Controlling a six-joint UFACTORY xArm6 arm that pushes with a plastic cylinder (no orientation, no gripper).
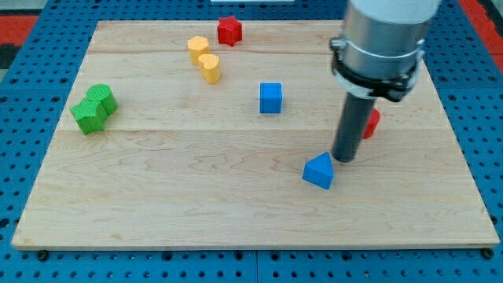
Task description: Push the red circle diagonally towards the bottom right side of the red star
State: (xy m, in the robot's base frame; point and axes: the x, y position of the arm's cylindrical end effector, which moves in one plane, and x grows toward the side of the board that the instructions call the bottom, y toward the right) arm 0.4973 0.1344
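Observation:
The red circle lies at the view's right, mostly hidden behind my rod; only its right edge shows. The red star sits at the view's top, just left of centre, far up and left of the circle. My tip rests on the board just left of and below the red circle, close to it. The tip is just right of the blue triangle. I cannot tell if the rod touches the circle.
A blue cube sits mid-board between circle and star. Two yellow blocks lie below left of the star. Two green blocks lie at the view's left. The wooden board ends just behind the star.

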